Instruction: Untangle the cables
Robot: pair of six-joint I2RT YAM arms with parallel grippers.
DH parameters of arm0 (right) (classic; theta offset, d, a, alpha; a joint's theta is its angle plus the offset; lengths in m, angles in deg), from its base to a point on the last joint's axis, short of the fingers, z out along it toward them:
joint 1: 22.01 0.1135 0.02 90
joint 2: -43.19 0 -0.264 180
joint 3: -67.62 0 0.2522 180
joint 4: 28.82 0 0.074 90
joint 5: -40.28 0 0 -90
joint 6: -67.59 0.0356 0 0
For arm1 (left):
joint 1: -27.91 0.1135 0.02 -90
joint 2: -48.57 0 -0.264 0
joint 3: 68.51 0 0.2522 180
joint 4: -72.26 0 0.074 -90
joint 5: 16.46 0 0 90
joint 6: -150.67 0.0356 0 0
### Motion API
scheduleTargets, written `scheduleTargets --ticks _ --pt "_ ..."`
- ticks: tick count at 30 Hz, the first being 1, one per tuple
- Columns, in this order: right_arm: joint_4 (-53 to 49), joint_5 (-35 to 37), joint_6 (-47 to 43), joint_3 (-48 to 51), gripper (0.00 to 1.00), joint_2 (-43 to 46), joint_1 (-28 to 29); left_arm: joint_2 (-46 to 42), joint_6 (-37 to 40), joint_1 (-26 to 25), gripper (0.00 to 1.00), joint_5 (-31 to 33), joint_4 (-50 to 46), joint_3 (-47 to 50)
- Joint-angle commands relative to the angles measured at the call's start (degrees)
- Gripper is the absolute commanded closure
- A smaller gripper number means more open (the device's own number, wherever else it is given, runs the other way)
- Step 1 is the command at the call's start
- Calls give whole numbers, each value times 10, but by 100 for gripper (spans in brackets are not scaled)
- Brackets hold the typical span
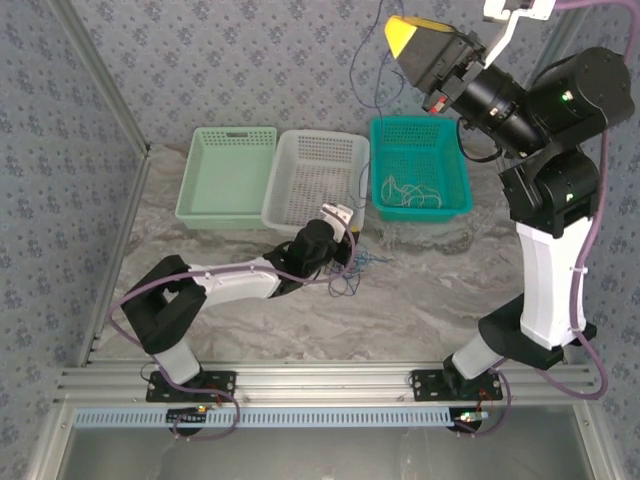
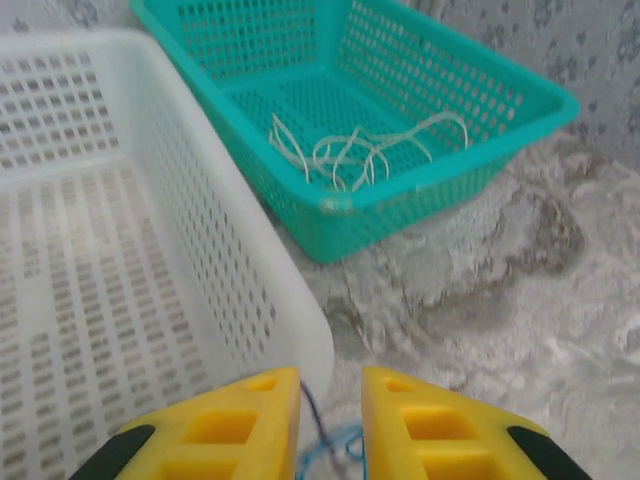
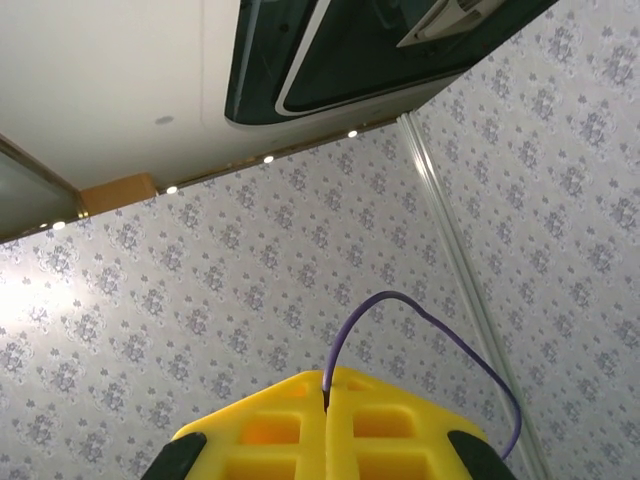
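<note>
Loosely, whitish cables (image 2: 340, 158) in teal basket (image 2: 420, 200)

Bench (image 1: 450, 290) top: grey-white marble-look sheet. Walls (image 1: 250, 60) all round have pale grey-blue wallpaper with a small repeating floral print. Aluminium rail (image 1: 330, 385) runs along the bench's near edge, and a slim metal strut (image 1: 107, 85) climbs the back-left corner. Overhead: plain white ceiling (image 3: 100, 70), dark glossy panel (image 3: 330, 50) with rounded white trim, and a row of small spot lights (image 3: 268, 158) at the ceiling-wall joint. Lighting is even and soft.
</note>
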Motion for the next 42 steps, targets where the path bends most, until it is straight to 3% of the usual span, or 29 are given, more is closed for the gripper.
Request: scheduleTargets --ticks 1,6,8,13,19,33,42 --pt "22 17 -1 -16 100 20 -23 -38 -10 -16 77 3 -34 17" --pt "16 29 9 4 100 20 -54 -85 -28 -25 72 35 -41 68" --pt "24 23 10 25 100 12 -65 -114 -34 -25 65 48 -40 85" --pt "44 -20 43 27 100 -60 -100 -197 -34 -25 49 91 -75 118" --pt "52 -72 37 -9 100 -161 -100 -293 -39 -24 34 166 -113 180" --pt "30 -83 8 -14 100 -300 -100 -448 -85 -3 23 236 -196 277" --pt "-45 -64 -67 110 100 -311 -83 -497 -91 12 21 239 -215 298"
